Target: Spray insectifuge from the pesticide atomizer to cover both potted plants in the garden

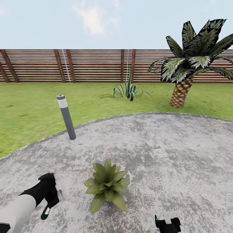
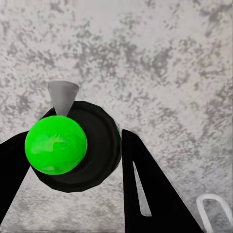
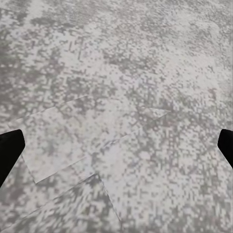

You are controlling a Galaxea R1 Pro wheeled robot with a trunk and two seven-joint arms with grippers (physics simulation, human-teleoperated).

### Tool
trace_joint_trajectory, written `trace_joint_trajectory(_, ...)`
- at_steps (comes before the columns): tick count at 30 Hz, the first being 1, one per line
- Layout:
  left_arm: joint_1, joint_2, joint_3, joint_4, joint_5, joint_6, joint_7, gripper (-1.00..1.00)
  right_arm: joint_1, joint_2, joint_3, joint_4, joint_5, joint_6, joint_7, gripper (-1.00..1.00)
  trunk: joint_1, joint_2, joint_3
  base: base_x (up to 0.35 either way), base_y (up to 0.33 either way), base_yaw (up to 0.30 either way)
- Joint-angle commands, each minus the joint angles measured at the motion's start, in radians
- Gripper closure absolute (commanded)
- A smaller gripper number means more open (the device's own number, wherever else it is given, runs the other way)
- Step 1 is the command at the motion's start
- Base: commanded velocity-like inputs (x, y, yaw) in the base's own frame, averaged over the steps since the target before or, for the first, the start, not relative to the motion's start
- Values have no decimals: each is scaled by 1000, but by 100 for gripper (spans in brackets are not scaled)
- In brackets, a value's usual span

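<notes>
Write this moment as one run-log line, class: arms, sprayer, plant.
left gripper: shut on pesticide atomizer | right gripper: open, over patio | potted plant: on patio, between the arms

White left forearm (image 1: 16, 210) ending in black wrist, black left hand (image 1: 48, 207) with wedge-shaped fingers (image 2: 150, 194); black right hand (image 1: 167, 224), white patch

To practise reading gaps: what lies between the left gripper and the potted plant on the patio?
In the head view, only bare grey patio lies between the left gripper, shut on the pesticide atomizer, and the potted plant.
</notes>
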Motion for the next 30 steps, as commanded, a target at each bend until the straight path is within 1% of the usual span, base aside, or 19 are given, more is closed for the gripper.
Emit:
trace_joint_trajectory(1,0,9,-4,-2,2,6,-5,100,-1,1,-6,1,11,-3,-4,-100,0,0,-1,0,0,0)
trace_joint_trajectory(3,0,12,-3,-2,4,5,-5,100,-1,2,-6,1,11,-3,-4,-100,0,0,-1,0,0,0)
trace_joint_trajectory(5,0,4,-3,-1,5,7,-6,100,-1,2,-6,0,11,-3,-4,-100,0,0,-1,0,0,0)
trace_joint_trajectory(6,0,-2,-2,-1,6,8,-6,100,-1,2,-6,0,11,-3,-4,-100,0,0,-1,0,0,0)
trace_joint_trajectory(7,-1,-18,-1,-2,6,8,-5,100,-1,2,-6,0,11,-3,-4,-100,0,0,-1,0,0,0)
trace_joint_trajectory(8,-1,-28,0,-3,6,8,-4,100,-1,2,-6,1,11,-3,-4,-100,0,0,-1,0,0,0)
trace_joint_trajectory(9,-1,-43,8,-11,6,9,-2,100,-1,2,-6,1,11,-3,-4,-100,0,0,-1,0,0,0)
trace_joint_trajectory(10,-1,-48,18,-15,11,10,-1,100,-1,2,-6,1,11,-3,-4,-100,0,0,-1,0,0,0)
trace_joint_trajectory(11,-4,-53,41,-23,24,11,1,100,-1,2,-6,1,11,-3,-4,-100,0,0,-1,0,0,0)
trace_joint_trajectory(13,-11,-56,67,-44,43,15,3,100,-1,2,-6,1,11,-3,-4,-100,0,0,-1,0,0,0)
trace_joint_trajectory(17,-8,-56,91,-51,49,15,0,100,-1,2,-6,0,11,-3,-4,-100,0,0,-1,0,0,0)
trace_joint_trajectory(19,-2,-54,93,-40,52,10,3,100,-1,2,-6,0,11,-3,-4,-100,0,0,-1,0,0,0)
trace_joint_trajectory(22,3,-51,93,-2,51,4,4,100,-1,2,-6,0,11,-3,-4,-100,0,0,-1,0,0,0)
trace_joint_trajectory(25,5,-52,92,74,52,1,9,100,-1,2,-6,0,11,-3,-4,-100,0,0,-1,0,0,0)
trace_joint_trajectory(28,5,-53,93,94,51,-3,16,100,-1,2,-6,1,11,-3,-4,-100,0,0,-1,0,0,0)
trace_joint_trajectory(30,5,-52,95,98,52,-3,59,100,-1,2,-6,1,11,-3,-4,-100,0,0,-1,0,0,0)
